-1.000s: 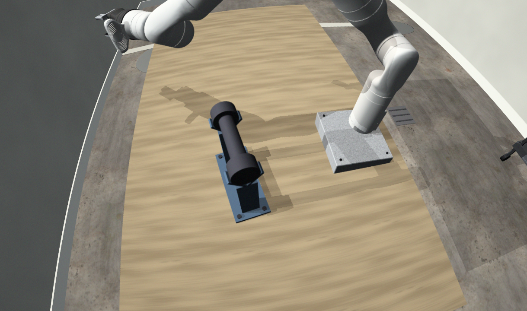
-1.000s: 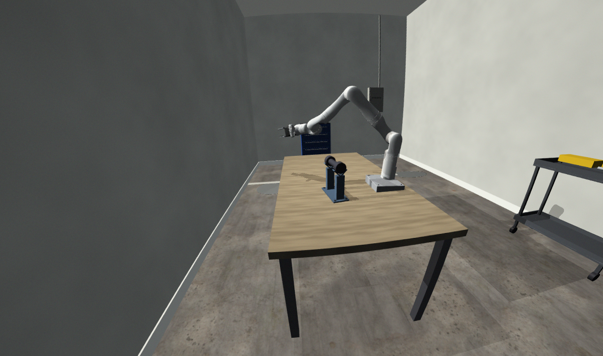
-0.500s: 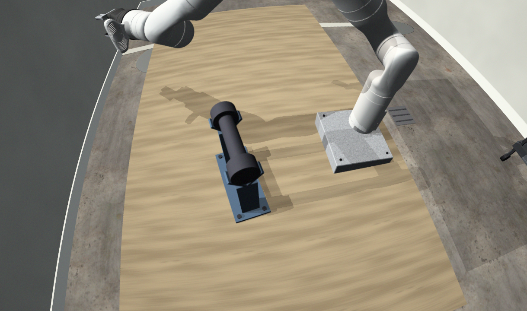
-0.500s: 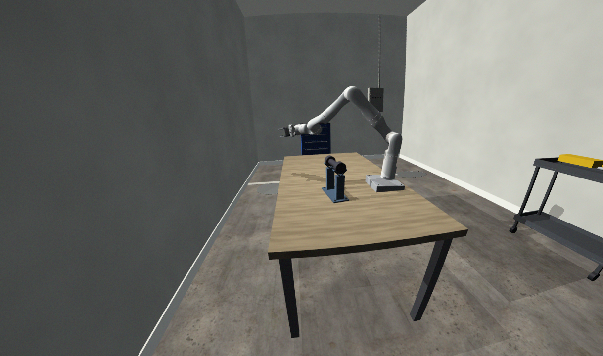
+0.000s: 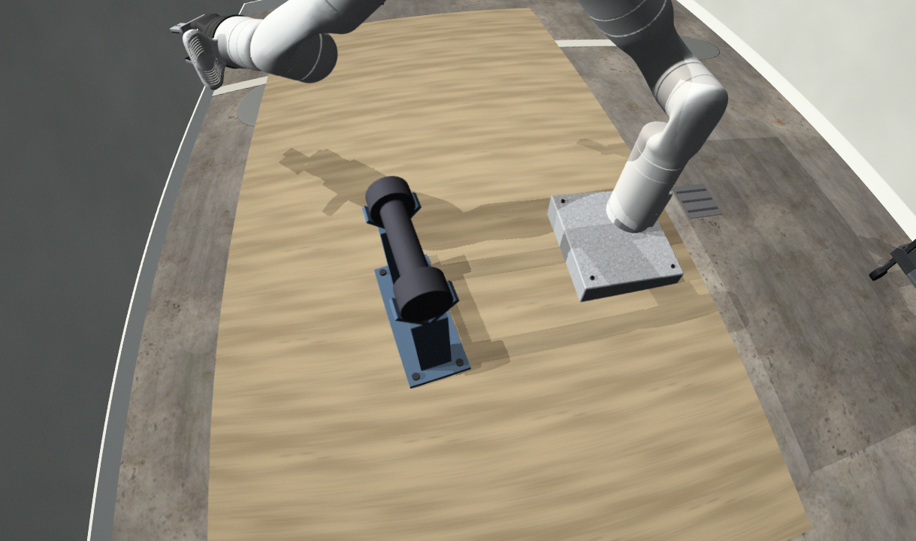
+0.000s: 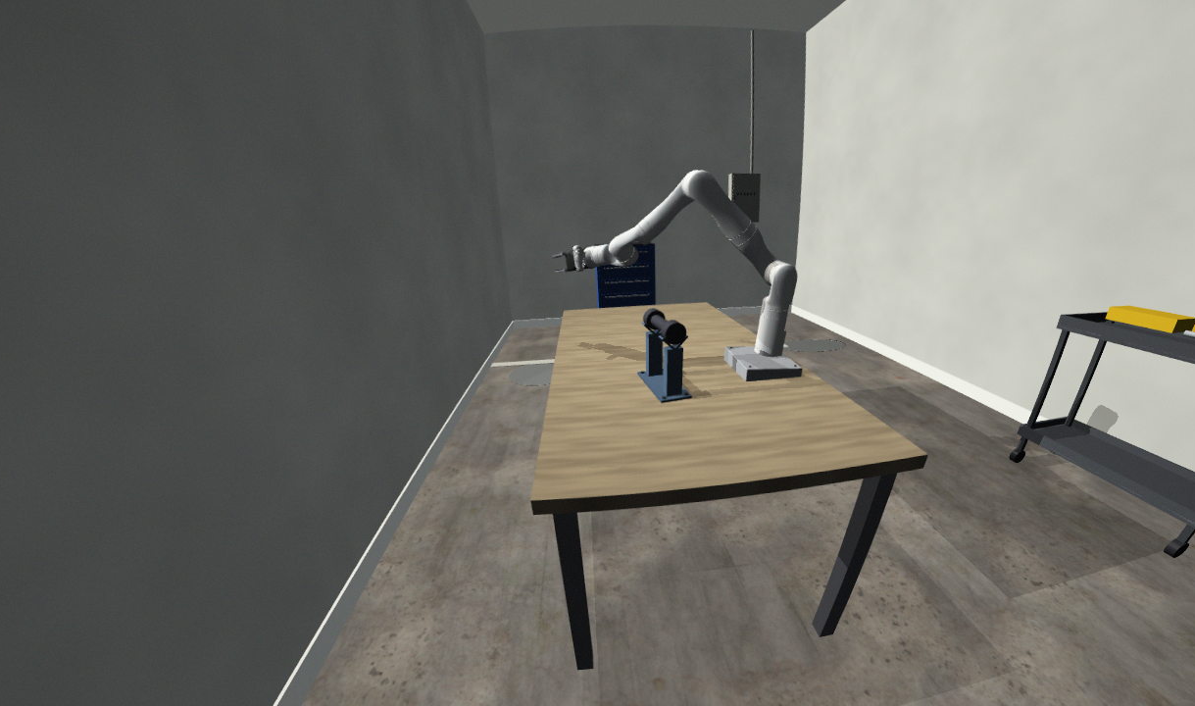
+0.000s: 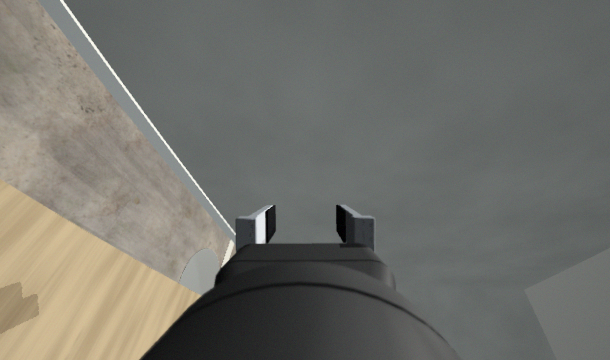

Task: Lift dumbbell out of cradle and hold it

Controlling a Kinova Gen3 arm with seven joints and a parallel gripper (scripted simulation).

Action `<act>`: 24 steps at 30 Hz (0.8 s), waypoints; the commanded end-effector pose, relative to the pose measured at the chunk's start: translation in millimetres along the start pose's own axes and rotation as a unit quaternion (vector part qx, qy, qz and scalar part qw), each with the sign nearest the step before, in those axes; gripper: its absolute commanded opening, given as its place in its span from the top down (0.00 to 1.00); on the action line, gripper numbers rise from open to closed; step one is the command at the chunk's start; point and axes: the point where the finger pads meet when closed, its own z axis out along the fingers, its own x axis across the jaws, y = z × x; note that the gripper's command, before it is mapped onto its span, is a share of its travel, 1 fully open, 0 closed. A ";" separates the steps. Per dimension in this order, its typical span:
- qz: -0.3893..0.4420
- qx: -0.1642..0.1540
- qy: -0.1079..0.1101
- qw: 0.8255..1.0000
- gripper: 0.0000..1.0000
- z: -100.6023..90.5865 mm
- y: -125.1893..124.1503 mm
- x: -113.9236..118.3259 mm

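A dark dumbbell (image 5: 406, 249) (image 6: 664, 327) lies level in its blue cradle (image 5: 439, 349) (image 6: 664, 373) near the middle of the wooden table (image 5: 447, 437) (image 6: 688, 438). My gripper (image 5: 178, 29) (image 6: 558, 259) (image 7: 305, 218) is open and empty. It hangs high in the air beyond the table's far left corner, well away from the dumbbell, and points at the grey wall. The dumbbell is out of the wrist view.
The arm's grey base block (image 5: 615, 258) (image 6: 764, 364) sits on the table to the right of the cradle. A dark cart (image 6: 1136, 394) with a yellow thing stands on the floor at the right. A blue cabinet (image 6: 627, 280) stands behind the table.
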 end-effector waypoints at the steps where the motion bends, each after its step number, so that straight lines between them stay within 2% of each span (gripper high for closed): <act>1: 0.013 -0.002 0.003 1.000 0.00 -3.6 -1.1 6.1; 9: 0.084 -0.028 -0.010 0.996 0.00 -13.2 10.1 10.2; 16: 0.181 -0.066 -0.030 0.981 0.00 -29.2 25.2 10.4; 18: 0.181 -0.066 -0.030 0.981 0.00 -29.2 25.2 10.4; 24: 0.283 -0.110 -0.054 0.951 0.00 -50.6 40.1 3.5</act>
